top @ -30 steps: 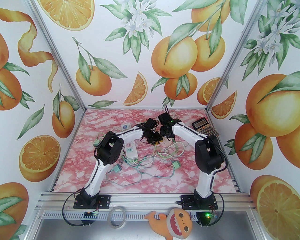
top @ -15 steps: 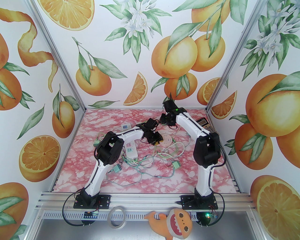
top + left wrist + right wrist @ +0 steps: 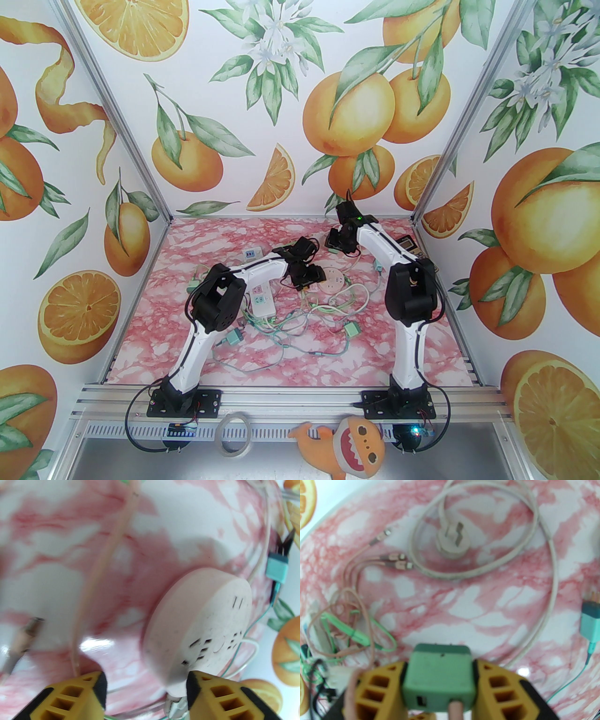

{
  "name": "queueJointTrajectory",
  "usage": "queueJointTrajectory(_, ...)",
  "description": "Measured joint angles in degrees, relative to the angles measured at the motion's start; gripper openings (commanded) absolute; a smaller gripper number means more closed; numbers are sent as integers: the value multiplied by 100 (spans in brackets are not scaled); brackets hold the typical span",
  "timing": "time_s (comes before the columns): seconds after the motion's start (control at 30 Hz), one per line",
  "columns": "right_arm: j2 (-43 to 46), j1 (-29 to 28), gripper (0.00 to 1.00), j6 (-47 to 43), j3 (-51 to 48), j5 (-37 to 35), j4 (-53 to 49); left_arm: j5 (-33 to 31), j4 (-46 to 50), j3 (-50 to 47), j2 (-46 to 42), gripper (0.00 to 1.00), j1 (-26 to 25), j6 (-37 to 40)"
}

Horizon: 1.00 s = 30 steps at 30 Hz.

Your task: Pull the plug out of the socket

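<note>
Pink-and-white marbled table (image 3: 370, 356), pale pink socket (image 3: 206, 625), green plug (image 3: 438, 676), orange-print walls (image 3: 281, 117)

Matt green plastic plug (image 3: 438, 674), speckled pink plastic socket (image 3: 201, 630), glossy marbled tabletop (image 3: 70, 550).

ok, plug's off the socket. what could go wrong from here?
1. The green plug in the right tool trails a pink cord; lifting higher may snag the tangled cables nearby.
2. The open left tool has one finger at the round socket rim, so withdrawing could nudge it.

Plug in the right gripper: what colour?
The plug is green; right wrist view shows it best.
</note>
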<state>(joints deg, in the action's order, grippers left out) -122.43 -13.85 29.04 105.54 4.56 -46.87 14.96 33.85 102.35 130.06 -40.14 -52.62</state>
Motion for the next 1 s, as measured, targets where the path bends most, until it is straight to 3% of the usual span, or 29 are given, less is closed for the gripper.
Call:
queueJointTrajectory(0.47,-256,251,45,682,-302,1425,590,-501,35,-293,-1670,79,435,660)
queueJointTrajectory(0.7,-573,494,47,1086,-334,1932,680,-717,22,-769,-2013,80,643,675)
queueJointTrajectory(1.0,-662,595,72,1270,-348,2055,710,-837,24,-1174,-2168,81,649,675)
